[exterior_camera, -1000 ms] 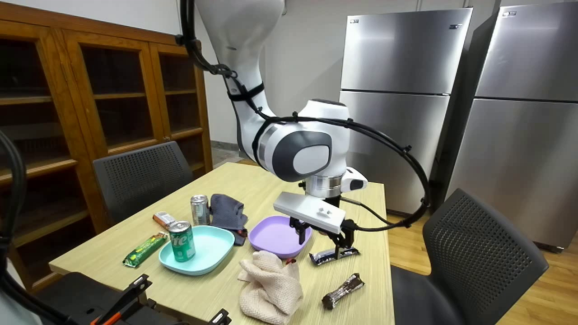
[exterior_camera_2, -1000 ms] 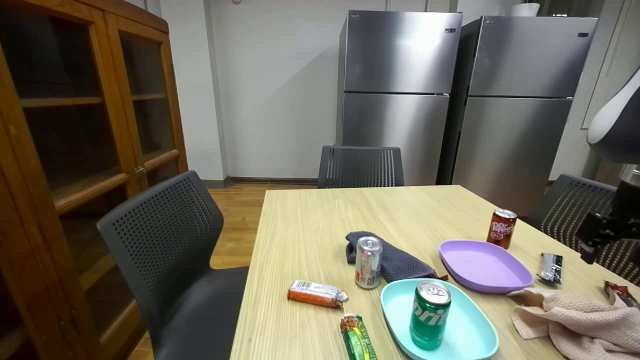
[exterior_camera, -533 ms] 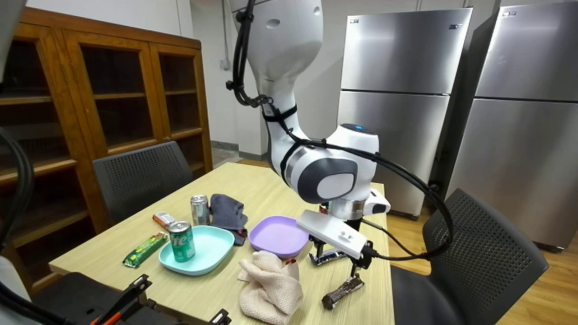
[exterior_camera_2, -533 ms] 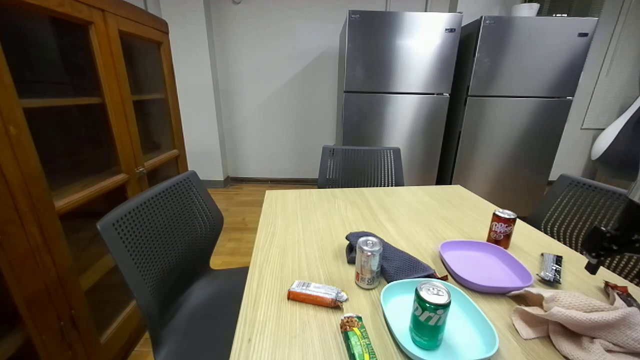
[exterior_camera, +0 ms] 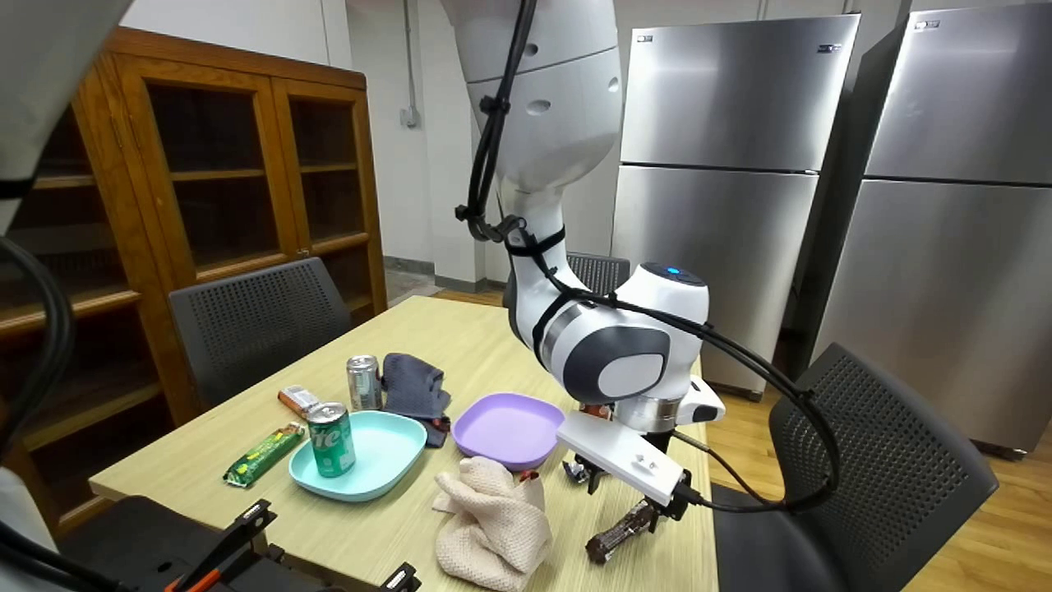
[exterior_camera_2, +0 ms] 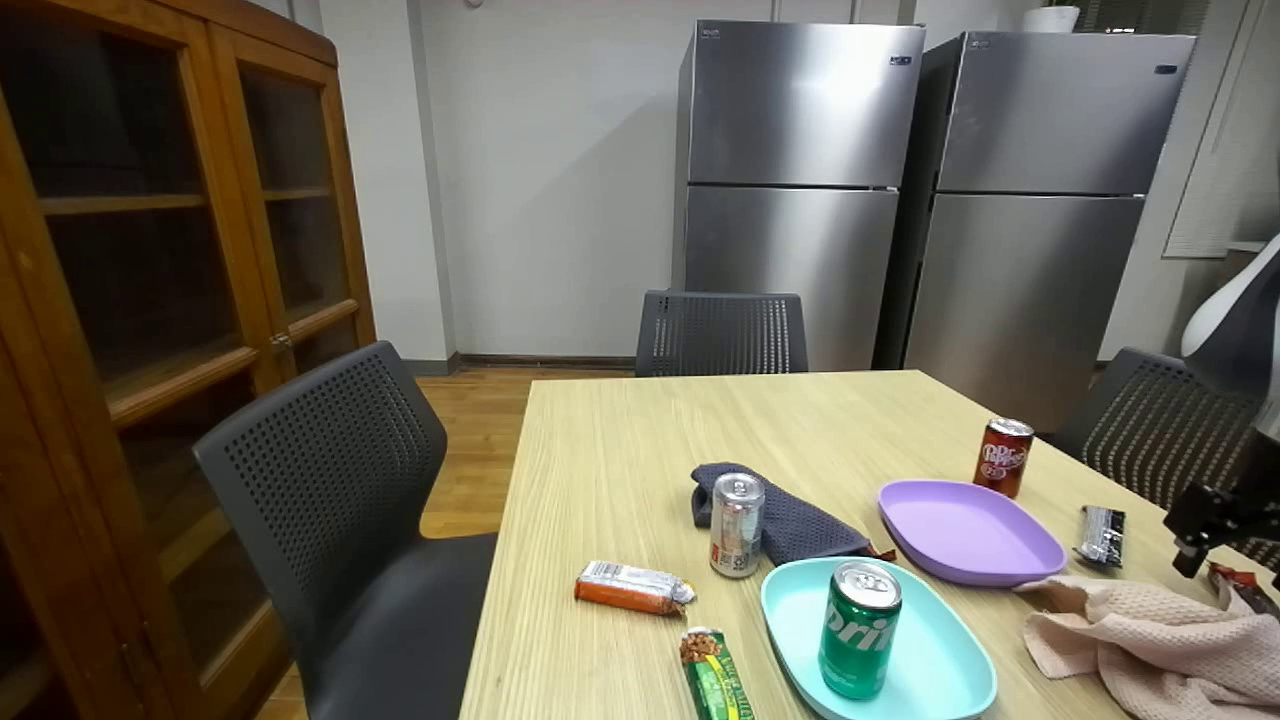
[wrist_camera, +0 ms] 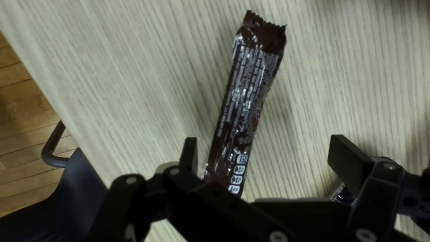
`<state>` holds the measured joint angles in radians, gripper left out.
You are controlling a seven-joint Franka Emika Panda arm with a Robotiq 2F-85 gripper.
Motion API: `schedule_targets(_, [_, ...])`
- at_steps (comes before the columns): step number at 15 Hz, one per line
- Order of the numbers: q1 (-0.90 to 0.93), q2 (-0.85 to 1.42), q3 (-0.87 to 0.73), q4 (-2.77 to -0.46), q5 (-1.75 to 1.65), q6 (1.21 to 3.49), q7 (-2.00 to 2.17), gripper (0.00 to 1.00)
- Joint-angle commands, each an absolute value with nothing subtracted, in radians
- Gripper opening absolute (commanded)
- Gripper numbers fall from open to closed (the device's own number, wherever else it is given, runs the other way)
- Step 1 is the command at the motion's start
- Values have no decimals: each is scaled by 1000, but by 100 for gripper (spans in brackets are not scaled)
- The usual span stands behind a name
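End effector (wrist_camera: pixel 265 153) is held spread over the brown-wrapped bar (wrist_camera: pixel 247 90), nothing pinched, jaws apparently set wide so its long sides are straddled, bar being laid flat near the surface (wrist_camera: pixel 151 84) edge by the chair (wrist_camera: pixel 80 198), seemingly steadied by its flattish shape.

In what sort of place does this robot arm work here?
Probably a break room or shared kitchen, judging by the two stainless-steel refrigerators, the glass-fronted wooden cabinet and the perforated-back chairs.
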<state>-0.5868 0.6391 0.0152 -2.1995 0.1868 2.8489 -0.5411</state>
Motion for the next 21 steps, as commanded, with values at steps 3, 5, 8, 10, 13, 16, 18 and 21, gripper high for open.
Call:
schedule_targets(3, [-634, 662, 37, -2178, 155, 2825, -535, 100])
schedule_targets(5, [-639, 661, 37, -2185, 146, 2837, -540, 75])
schedule_targets(8, [-646, 658, 39, -2189, 132, 2839, -539, 58])
schedule_targets(10, [-646, 657, 38, -2193, 125, 2842, -537, 42])
schedule_targets(13, [-629, 636, 25, -2208, 102, 2837, -534, 20])
schedule_targets(16, [-624, 594, 24, -2240, 84, 2835, -530, 0])
schedule_targets(18, [-615, 554, 23, -2271, 71, 2820, -530, 3])
schedule_targets(21, [-567, 493, 3, -2317, 31, 2826, -513, 4])
